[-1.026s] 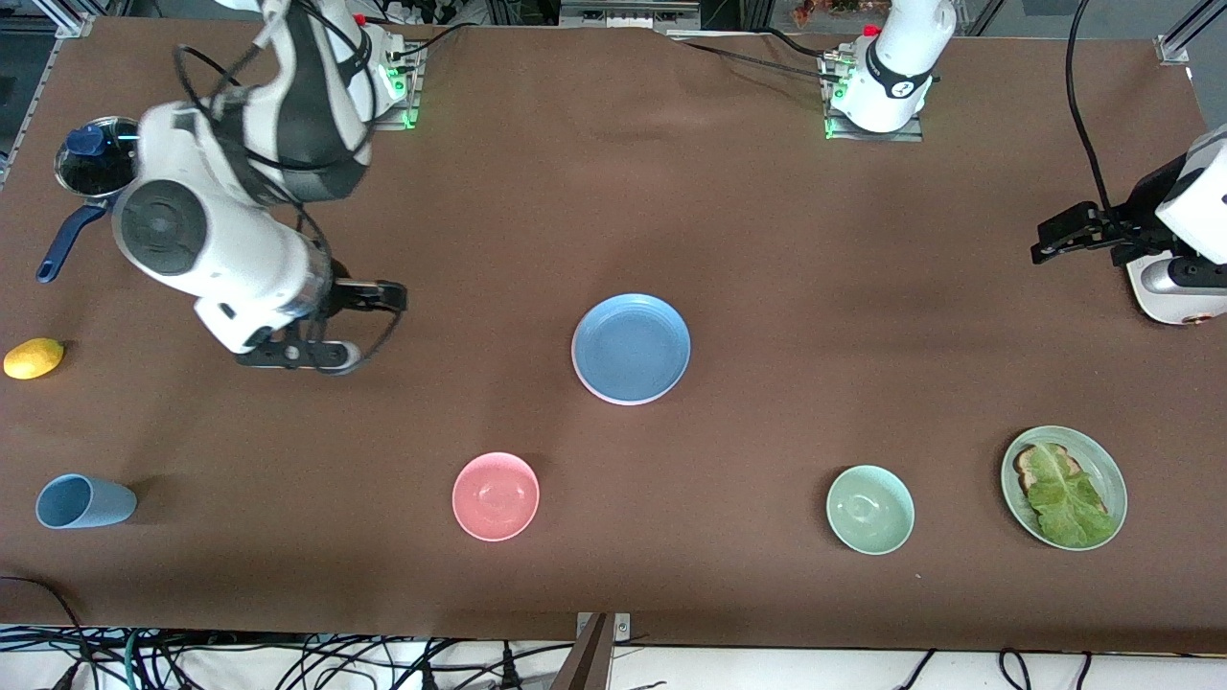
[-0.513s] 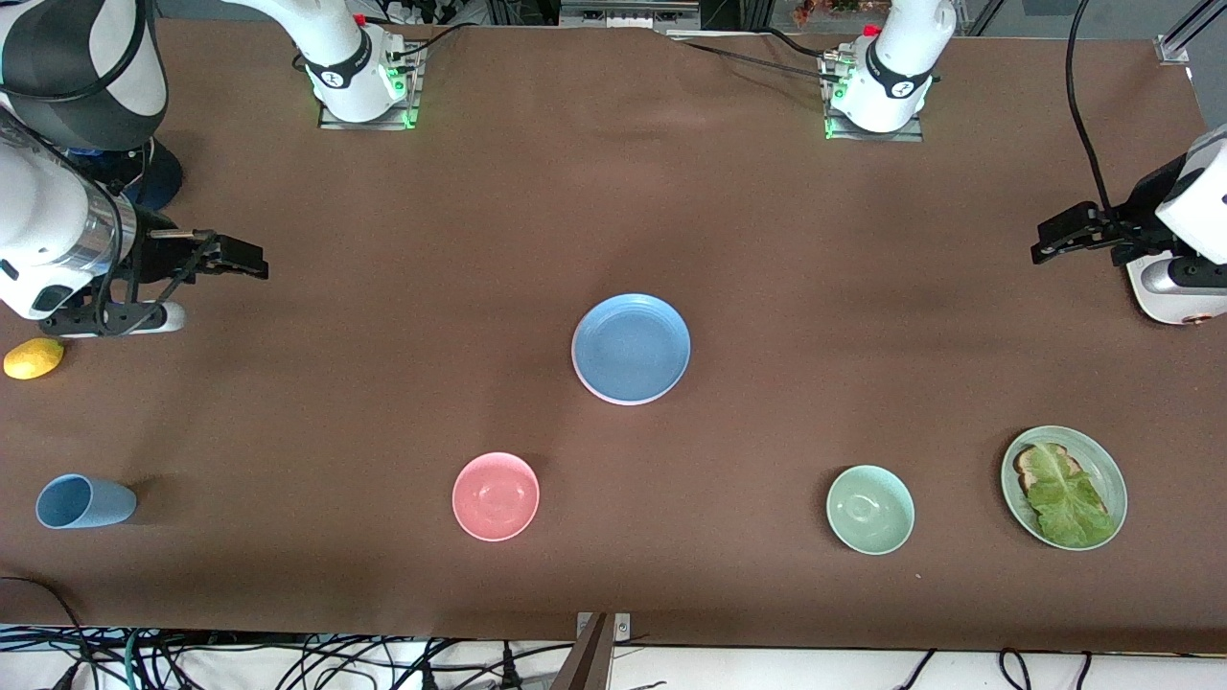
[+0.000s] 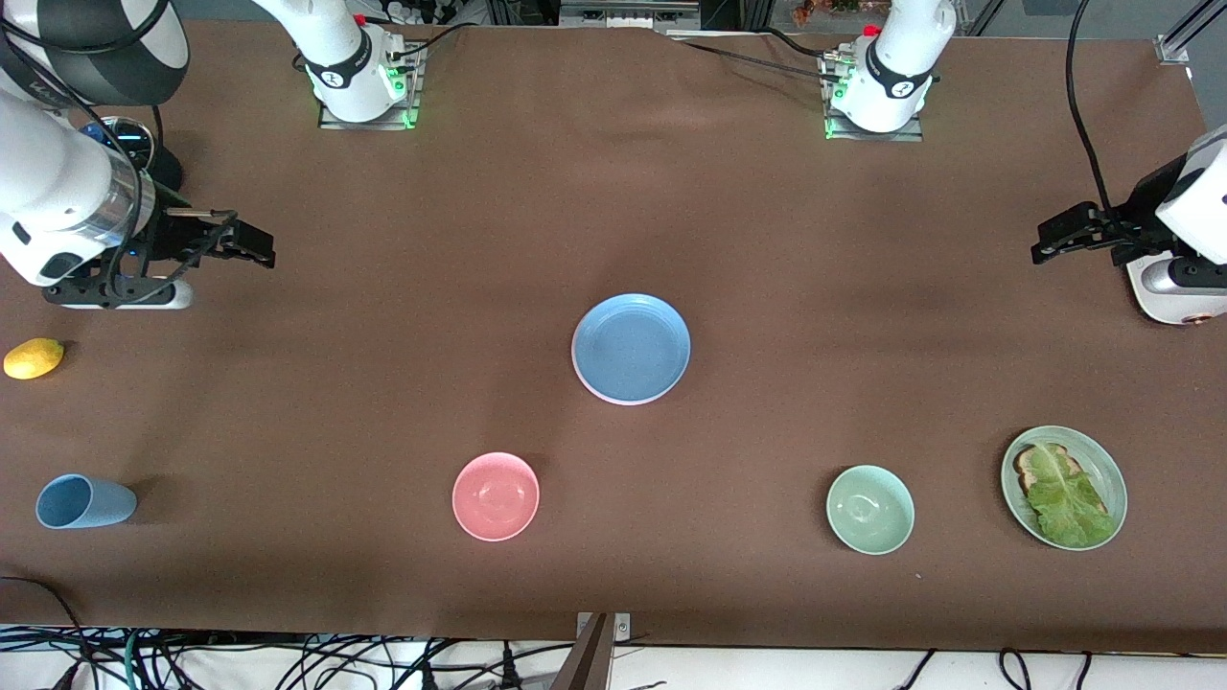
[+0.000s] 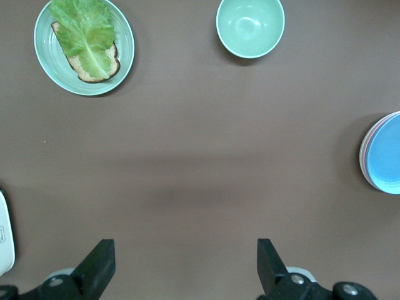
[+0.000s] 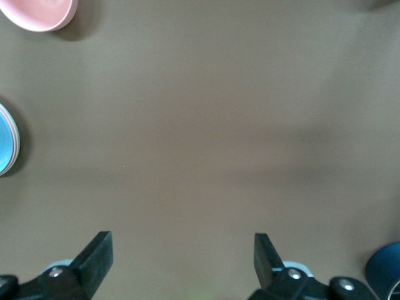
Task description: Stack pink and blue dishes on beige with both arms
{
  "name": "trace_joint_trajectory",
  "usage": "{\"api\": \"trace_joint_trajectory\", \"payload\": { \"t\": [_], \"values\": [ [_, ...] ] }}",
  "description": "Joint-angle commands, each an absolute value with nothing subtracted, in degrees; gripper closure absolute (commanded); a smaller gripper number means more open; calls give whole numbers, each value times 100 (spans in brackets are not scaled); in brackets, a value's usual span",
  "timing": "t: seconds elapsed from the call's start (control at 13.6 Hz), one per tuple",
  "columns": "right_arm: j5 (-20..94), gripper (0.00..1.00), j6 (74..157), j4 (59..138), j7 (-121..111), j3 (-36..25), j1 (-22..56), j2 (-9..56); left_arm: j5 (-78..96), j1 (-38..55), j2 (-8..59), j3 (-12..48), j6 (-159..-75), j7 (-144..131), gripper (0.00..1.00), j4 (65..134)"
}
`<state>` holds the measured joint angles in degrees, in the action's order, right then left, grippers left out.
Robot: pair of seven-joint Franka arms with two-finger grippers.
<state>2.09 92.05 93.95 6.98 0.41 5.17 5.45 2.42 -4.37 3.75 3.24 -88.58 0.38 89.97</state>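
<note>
Since a second ago the right pincer [image 3: 251, 245] has swung off toward its own end of the desk [image 3: 767, 240], wide open and empty like the waiting left pincer [image 3: 1054, 240], both well apart from the blue dish [image 3: 631, 347] lying between them atop the stack with pink rim [image 4: 363, 150] under it, so stacking looks done and only parking remains.

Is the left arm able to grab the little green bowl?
Probably yes. The left pincer is open and holds nothing, and only bare brown table lies between it and the small pale green bowl.

The left arm waits while the right arm moves, left end effector [image 3: 1045, 243] and right end effector [image 3: 257, 244] agape.
</note>
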Motion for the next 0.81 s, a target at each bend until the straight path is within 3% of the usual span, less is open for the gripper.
{"api": "trace_joint_trajectory", "payload": {
  "t": [0.0,0.73],
  "values": [
    [167,0,9325,9571,668,229,237,281,351,-492,404,352,-8807,176,0,8921],
    [176,0,9571,10204,703,185,220,-185,343,-492,396,352,-8798,185,0,8930]
  ]
}}
